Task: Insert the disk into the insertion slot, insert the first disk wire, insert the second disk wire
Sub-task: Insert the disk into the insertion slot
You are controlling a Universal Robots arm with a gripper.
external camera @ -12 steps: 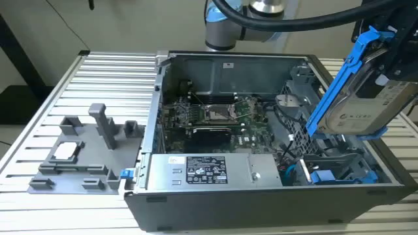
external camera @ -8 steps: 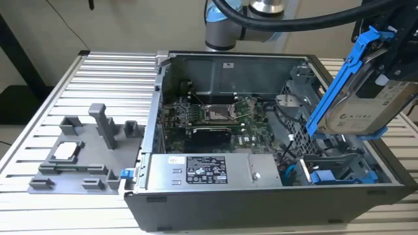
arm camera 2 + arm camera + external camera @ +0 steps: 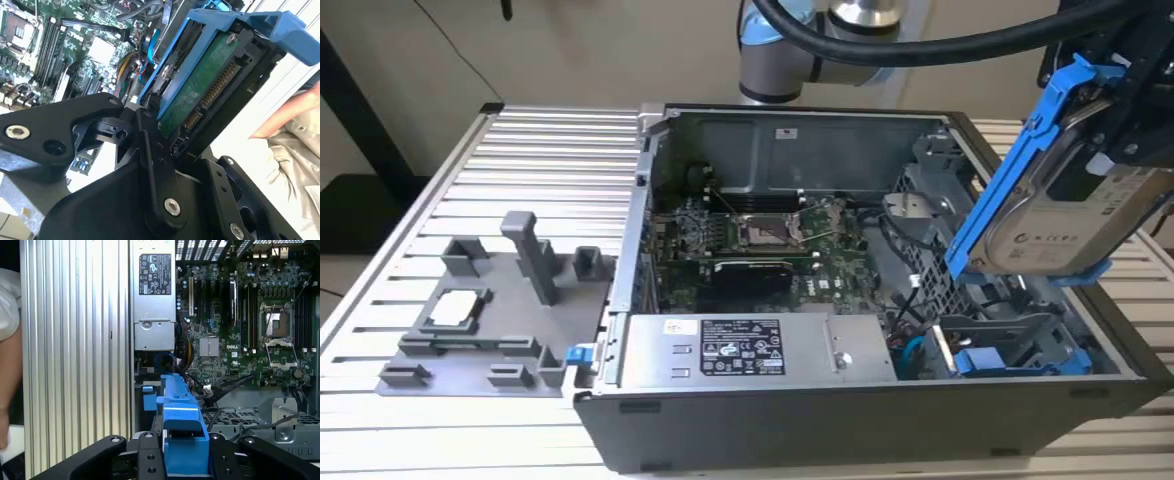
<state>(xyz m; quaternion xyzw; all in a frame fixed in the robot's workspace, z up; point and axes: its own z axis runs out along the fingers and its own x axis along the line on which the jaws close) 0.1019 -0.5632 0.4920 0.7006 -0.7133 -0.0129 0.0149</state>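
While the black two-fingered gripper (image 3: 185, 456) hung over the open grey metal computer case (image 3: 854, 425), its jaws pinched the bright blue plastic frame of the disk (image 3: 1067, 215), a flat rectangular silver-grey hard drive with a white label. The disk was held steeply tilted above the case's corner at the exterior view's right, clear of every part inside. In the second wrist view its green circuit-board underside and connector edge (image 3: 210, 85) faced the camera.

The insertion slot (image 3: 1003, 338), a disk-sized grey metal bay with blue rails, sat empty in that same corner of the case, below the disk, so the first step looked unfinished and no wire was seated.

Doing the insertion well would likely mean levelling the disk until its frame ran parallel to the bay's rails, then lowering it slowly and squarely so that both blue sides engaged together. Loose black cables (image 3: 897, 262) lay inside the case just beside the bay and could snag a corner. A person's hand (image 3: 292, 107) rested outside the case.
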